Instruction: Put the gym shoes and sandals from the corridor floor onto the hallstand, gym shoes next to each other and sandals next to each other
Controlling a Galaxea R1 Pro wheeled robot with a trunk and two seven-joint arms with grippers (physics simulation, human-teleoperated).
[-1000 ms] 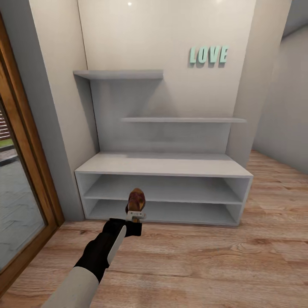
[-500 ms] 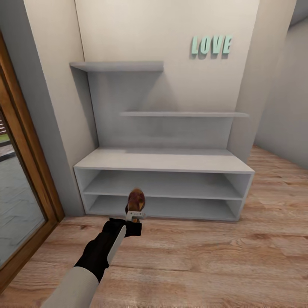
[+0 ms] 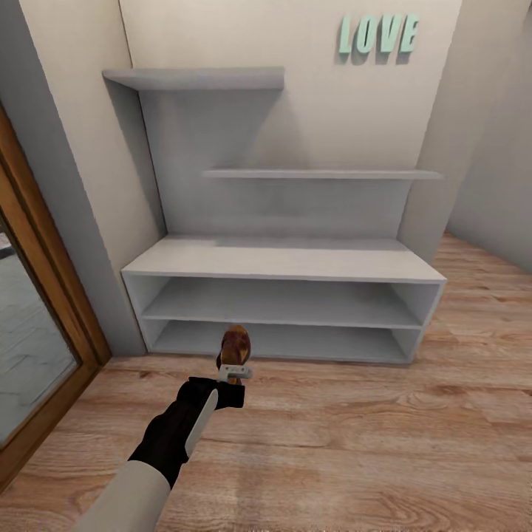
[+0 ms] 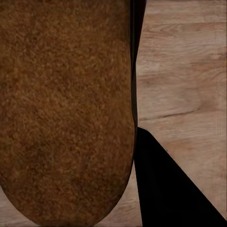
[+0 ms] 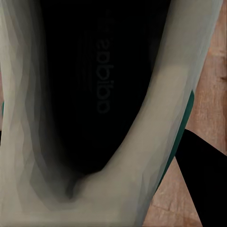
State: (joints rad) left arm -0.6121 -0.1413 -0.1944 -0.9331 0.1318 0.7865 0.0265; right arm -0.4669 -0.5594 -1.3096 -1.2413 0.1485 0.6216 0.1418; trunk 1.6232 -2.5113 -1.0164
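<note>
Brown leather shows at the tip of the left gripper point(image 3: 235, 372), which is clenched on a sandal point(image 3: 236, 346) and holds it above the wooden floor point(image 3: 369, 443), in front of the lower left of the shoe rack point(image 3: 284, 260). Up close, the sandal's sole point(image 4: 66, 109) hides one of the fingers. The right gripper's camera looks straight into a white sneaker point(image 5: 142, 156) with a green stripe over the floor; whether that gripper grasps it, I cannot tell. Mint letters point(image 3: 378, 34) spell LOVE on the wall.
</note>
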